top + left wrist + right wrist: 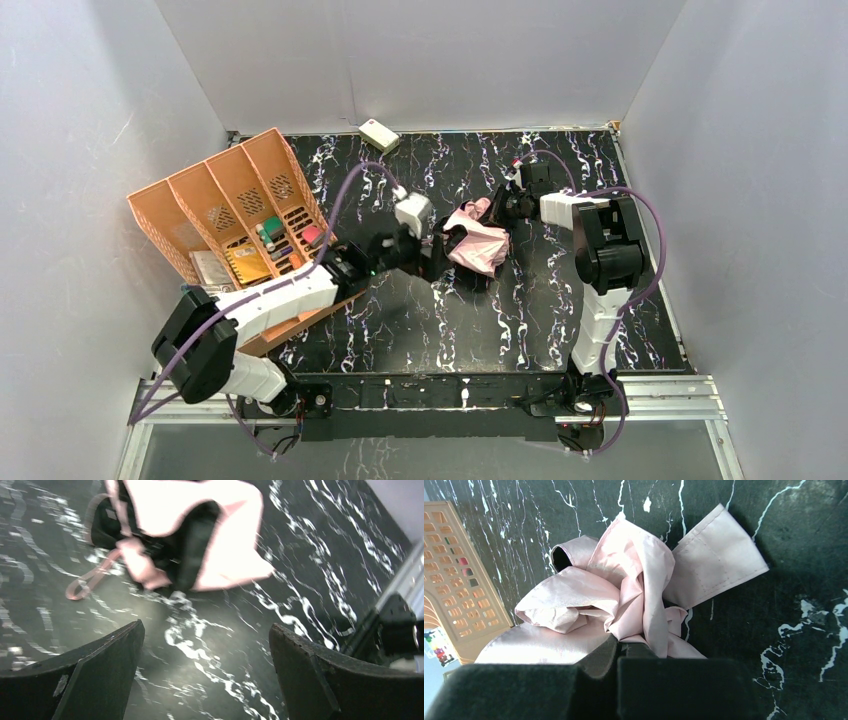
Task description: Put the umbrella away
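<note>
The umbrella (pixel 478 245) lies crumpled mid-table, shiny pink fabric outside and black folds inside. In the left wrist view the umbrella (pixel 225 555) lies ahead, its pink strap (pixel 82 585) trailing left on the table. My left gripper (pixel 432 254) is open and empty just left of it; in the left wrist view the gripper (pixel 205 626) has only bare table between its jaws. My right gripper (pixel 502 207) is at the umbrella's far right corner. In the right wrist view the gripper (pixel 619 647) is shut with the pink fabric (pixel 624 585) pinched at the tips.
An orange divided organizer (pixel 230 200) holding small items stands at the left, and also shows in the right wrist view (pixel 454 580). A small cream box (pixel 378 133) lies at the back edge. White walls enclose the black marbled table (pixel 540 320).
</note>
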{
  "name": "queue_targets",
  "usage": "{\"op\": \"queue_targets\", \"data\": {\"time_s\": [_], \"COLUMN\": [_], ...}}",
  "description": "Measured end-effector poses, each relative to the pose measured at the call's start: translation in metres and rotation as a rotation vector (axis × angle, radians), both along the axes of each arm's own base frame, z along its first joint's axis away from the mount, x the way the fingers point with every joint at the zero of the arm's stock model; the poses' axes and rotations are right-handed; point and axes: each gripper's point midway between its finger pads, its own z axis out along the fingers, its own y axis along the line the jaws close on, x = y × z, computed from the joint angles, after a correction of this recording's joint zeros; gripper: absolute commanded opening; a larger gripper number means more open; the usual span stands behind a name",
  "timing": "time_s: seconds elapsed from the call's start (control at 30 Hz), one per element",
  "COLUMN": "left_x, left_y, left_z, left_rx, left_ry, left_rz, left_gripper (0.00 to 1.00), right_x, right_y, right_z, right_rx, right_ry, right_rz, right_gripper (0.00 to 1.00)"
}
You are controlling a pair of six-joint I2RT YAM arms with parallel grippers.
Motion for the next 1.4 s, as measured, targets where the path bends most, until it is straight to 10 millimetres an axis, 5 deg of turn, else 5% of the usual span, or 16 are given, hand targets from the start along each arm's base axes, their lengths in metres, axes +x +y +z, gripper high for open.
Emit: {"op": "queue_targets", "data": {"time_s": [0.17,0.5,0.73,1.07,1.17,1.4], "left_x": [-0.036,0.001,0.018,0.025,0.028,0.029], "left_y": [-0.029,-0.033,-0.038,-0.050,-0.052,-0.053], "left_z": [-0.016,-0.048,-0.040,-0.061,-0.068,-0.064], "left_rx": [0.057,0.182,0.202,0.230,0.238,0.226], "left_ry": [-0.011,-0.055,-0.110,-0.094,-0.085,-0.081], "left_rz": [-0.074,0.018,0.047,0.023,0.017,-0.002], "left_gripper": [0.96,0.92,0.65,0.52,0.31,0.08], "right_x": [0.000,0.000,0.000,0.000,0.000,0.000], "right_y": [0.000,0.000,0.000,0.000,0.000,0.000], "right_z": [0.000,0.000,0.000,0.000,0.000,0.000], "right_rx": [0.000,0.001,0.002,0.002,0.002,0.003], "right_ry": [0.004,0.004,0.004,0.003,0.003,0.003], "right_rz": [0.001,0.001,0.002,0.002,0.003,0.003], "right_gripper": [0.00,0.00,0.00,0.00,0.00,0.00]}}
